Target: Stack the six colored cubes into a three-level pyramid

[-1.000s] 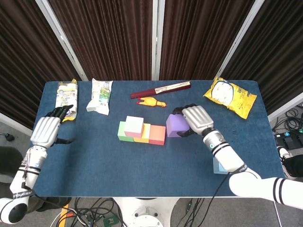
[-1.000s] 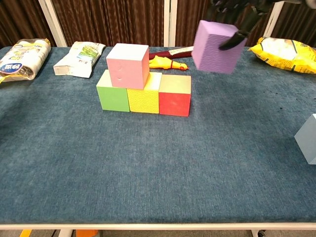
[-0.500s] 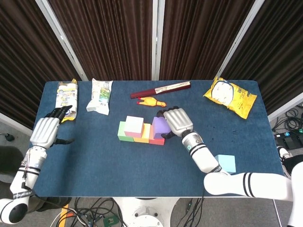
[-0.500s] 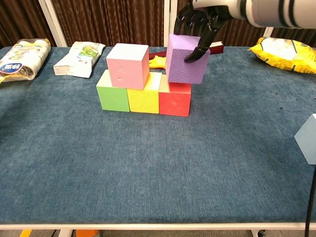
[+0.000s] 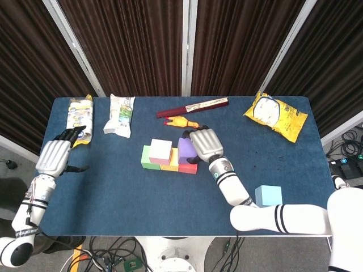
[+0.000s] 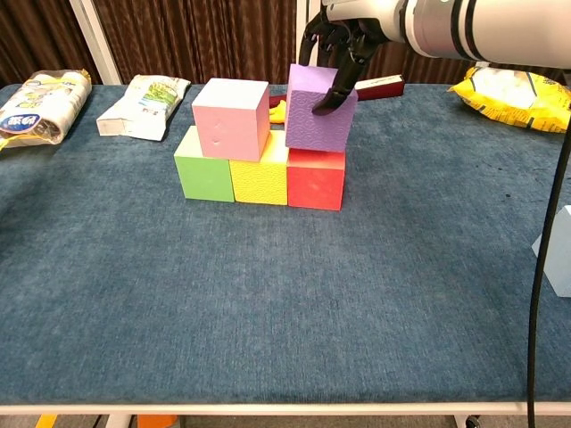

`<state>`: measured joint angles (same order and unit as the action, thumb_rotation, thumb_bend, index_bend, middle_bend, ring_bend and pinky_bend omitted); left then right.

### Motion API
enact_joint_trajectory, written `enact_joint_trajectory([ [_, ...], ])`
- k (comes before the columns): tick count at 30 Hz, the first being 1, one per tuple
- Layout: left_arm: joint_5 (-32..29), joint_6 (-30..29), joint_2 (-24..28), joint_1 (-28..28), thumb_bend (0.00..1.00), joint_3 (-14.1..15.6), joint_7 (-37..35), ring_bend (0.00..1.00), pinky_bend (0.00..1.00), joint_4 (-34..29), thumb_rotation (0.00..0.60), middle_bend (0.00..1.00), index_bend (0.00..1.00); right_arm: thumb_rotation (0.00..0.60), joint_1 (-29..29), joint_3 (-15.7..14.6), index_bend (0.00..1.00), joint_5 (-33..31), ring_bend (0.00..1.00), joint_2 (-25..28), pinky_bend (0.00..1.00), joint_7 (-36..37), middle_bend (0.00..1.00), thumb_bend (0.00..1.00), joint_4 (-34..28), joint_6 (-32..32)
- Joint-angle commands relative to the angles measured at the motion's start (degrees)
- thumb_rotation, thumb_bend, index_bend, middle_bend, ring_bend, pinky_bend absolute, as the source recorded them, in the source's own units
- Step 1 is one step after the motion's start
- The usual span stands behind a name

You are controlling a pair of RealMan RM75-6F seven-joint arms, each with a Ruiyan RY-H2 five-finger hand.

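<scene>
Green (image 6: pixel 204 166), yellow (image 6: pixel 260 178) and red (image 6: pixel 315 179) cubes form a row on the blue table (image 6: pixel 268 303). A pink cube (image 6: pixel 231 119) sits on top, over the green and yellow ones. My right hand (image 6: pixel 339 40) grips a purple cube (image 6: pixel 319 107) from above, held over the red and yellow cubes, slightly tilted; whether it touches them I cannot tell. In the head view the right hand (image 5: pixel 205 145) covers part of the purple cube (image 5: pixel 185 151). A light blue cube (image 5: pixel 268 195) lies apart near the front right. My left hand (image 5: pixel 54 156) hovers at the table's left edge, holding nothing, fingers extended.
Two snack packets (image 5: pixel 79 113) (image 5: pixel 119 115) lie at the back left. A yellow rubber chicken (image 5: pixel 182 122) and a dark red stick (image 5: pixel 191 106) lie behind the stack. A yellow chip bag (image 5: pixel 275 115) sits at the back right.
My right hand has carried the purple cube leftward from the right of the row and lowered it onto the red and yellow cubes. The left hand has stayed still.
</scene>
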<state>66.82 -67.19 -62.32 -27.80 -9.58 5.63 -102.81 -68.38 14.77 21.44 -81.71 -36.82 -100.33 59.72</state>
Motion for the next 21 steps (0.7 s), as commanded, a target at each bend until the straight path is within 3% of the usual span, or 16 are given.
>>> enact_joint_trajectory([
  [1,0.17,0.11,0.05,0.02,0.02,-0.02,0.04,0.1,0.26,-0.07,0.6,0.13,0.1,0.6,-0.3,0.16,0.28,-0.52,0.26,-0.46,0.16,-0.45,0.53,0.16,0.26,0.39],
  [21,0.63,0.8,0.1,0.43,0.02,-0.22,-0.52,0.1,0.26,-0.03,0.6,0.13,0.1,0.6,-1.78,1.35,0.24,-2.76,0.25,-3.34,0.14,-2.81,0.52,0.15,0.29,2.85],
])
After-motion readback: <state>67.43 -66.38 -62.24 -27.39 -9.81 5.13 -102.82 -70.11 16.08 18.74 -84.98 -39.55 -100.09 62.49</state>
